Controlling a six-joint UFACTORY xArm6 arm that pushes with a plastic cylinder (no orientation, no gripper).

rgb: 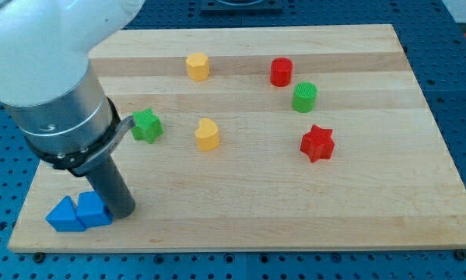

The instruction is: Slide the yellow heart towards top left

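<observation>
The yellow heart (207,134) lies near the middle of the wooden board (295,210). My tip (123,212) is at the view's bottom left, far down-left of the heart. It stands right beside the right side of a blue block (93,210); I cannot tell whether they touch. The arm's large body covers the board's top left corner.
A second blue block (64,215) sits left of the first. A green star (147,125) lies left of the heart. A yellow hexagon-like block (197,67) is above it. A red cylinder (281,71), a green cylinder (304,97) and a red star (317,143) lie to the right.
</observation>
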